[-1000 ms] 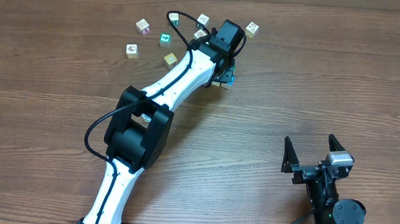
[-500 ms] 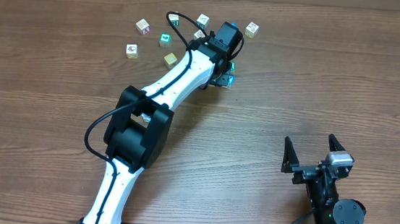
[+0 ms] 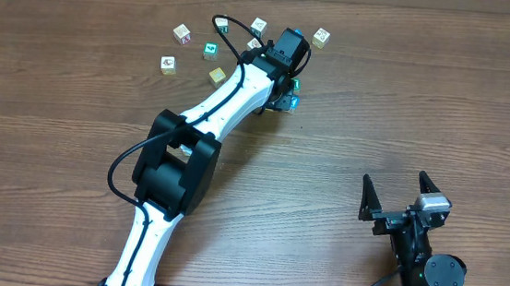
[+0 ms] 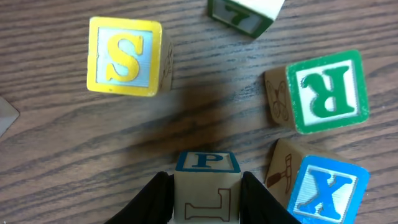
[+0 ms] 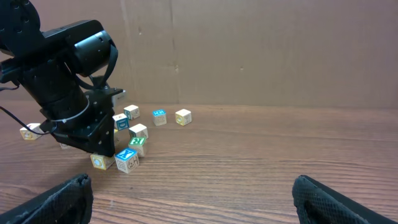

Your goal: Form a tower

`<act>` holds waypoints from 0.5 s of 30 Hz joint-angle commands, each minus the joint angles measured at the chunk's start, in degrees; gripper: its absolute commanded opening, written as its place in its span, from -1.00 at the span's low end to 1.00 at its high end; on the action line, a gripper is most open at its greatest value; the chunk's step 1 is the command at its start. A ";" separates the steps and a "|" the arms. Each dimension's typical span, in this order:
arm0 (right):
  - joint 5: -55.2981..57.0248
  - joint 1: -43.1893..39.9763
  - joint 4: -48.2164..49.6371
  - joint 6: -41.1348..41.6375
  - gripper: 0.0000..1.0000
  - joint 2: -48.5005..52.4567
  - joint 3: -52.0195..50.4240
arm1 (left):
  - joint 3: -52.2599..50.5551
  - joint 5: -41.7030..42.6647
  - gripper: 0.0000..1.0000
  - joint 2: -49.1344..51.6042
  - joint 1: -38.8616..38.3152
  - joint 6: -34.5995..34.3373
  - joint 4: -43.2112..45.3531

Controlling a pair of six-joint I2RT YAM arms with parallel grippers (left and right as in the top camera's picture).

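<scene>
The left gripper is squeezing a single letter cube from both sides, far out on the table. The right gripper is sitting wide open, near.

Bottom middle of the left wrist view: a single letter cube sits between the fingers, a teal-framed face bearing the letter P on top and a pale cream face with an outlined L below it. The left fingers press against both its sides. It stands just beside a blue X cube; its foot on the bench is hidden.
</scene>
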 commanded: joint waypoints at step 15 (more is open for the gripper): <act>0.55 0.35 0.17 -0.09 1.00 -0.37 -0.61 | 0.52 0.79 -0.56 -1.36 0.33 1.11 -1.77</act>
